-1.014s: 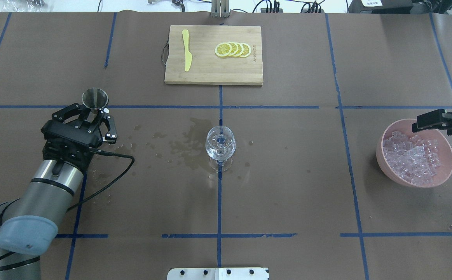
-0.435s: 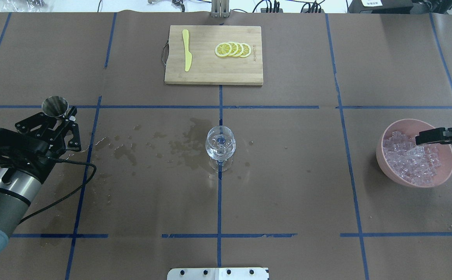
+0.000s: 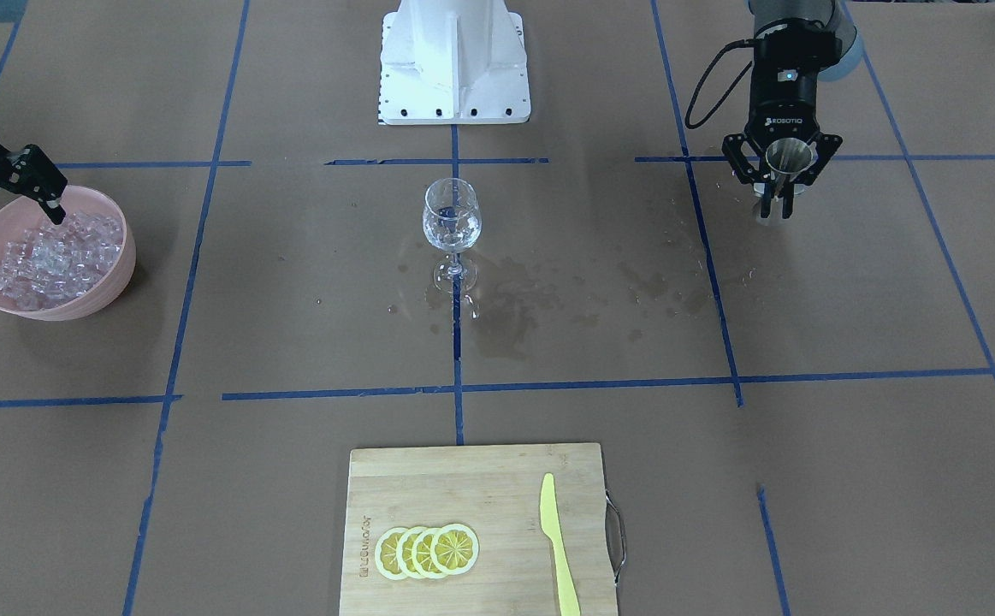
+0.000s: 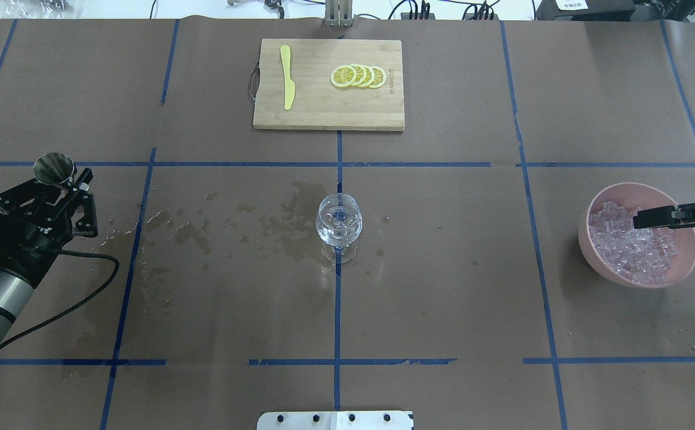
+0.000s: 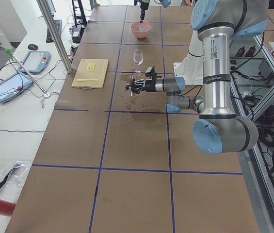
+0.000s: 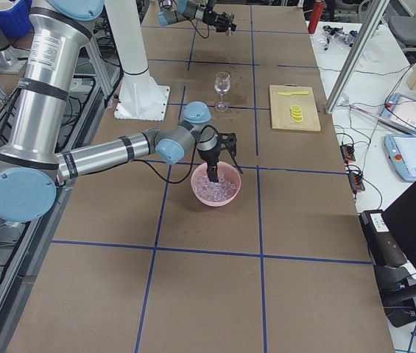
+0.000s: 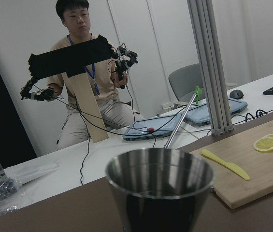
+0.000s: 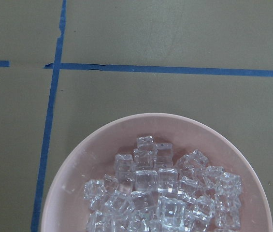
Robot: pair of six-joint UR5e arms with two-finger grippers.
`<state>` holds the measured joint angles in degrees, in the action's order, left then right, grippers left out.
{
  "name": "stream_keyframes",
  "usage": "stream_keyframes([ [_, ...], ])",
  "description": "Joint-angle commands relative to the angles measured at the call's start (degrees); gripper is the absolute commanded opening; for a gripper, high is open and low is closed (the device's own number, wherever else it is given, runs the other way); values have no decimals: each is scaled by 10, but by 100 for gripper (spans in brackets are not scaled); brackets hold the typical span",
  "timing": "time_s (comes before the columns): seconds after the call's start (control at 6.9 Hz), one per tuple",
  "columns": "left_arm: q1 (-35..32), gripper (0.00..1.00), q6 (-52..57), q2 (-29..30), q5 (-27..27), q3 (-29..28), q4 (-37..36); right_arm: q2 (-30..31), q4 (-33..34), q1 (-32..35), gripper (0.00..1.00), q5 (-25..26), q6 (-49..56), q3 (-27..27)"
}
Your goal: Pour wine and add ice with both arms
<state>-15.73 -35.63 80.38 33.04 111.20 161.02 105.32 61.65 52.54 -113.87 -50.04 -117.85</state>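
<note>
A clear wine glass (image 4: 339, 221) (image 3: 451, 218) stands upright at the table's middle. My left gripper (image 4: 57, 182) (image 3: 778, 192) is far to its left, shut on an upright steel measuring cup (image 4: 54, 167) (image 7: 160, 188). I cannot tell whether wine is in the cup. The ice (image 4: 634, 245) (image 8: 160, 193) fills a pink bowl (image 4: 640, 188) (image 3: 112, 282) at the right. My right gripper (image 4: 643, 218) (image 3: 16, 214) hangs open just over the ice, with nothing between its fingers.
A wooden cutting board (image 4: 328, 113) at the far middle carries lemon slices (image 4: 358, 76) and a yellow knife (image 4: 287, 77). Wet splashes (image 4: 287, 221) spread left of the glass. A person sits beyond the table in the left wrist view.
My left arm has drawn back leftward with the cup, farther from the glass. My right gripper has come down from the bowl's far rim to just above the ice.
</note>
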Motion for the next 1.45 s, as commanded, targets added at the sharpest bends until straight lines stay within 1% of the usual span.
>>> stream_keyframes([
  [0.0,0,0,-2,-3,0,-4,3,-6,-21,-7,100,0,-1,32],
  [0.14,0,0,-3,-3,0,-7,3,-22,-21,-8,100,-1,-2,41],
  [0.58,0,0,-4,-3,0,-19,3,-36,-21,-18,100,-2,-1,72],
  [0.72,0,0,-5,-3,0,-27,12,-37,-21,-22,100,-1,-1,73],
  [0.87,0,0,-5,-3,-1,-47,39,-37,-21,-24,99,-1,-1,75],
  [1.16,0,0,-6,-3,-1,-52,43,-36,-21,-24,96,-6,0,81],
  [1.3,1,0,-50,-3,-3,-72,46,-36,-21,-24,90,-7,0,81],
])
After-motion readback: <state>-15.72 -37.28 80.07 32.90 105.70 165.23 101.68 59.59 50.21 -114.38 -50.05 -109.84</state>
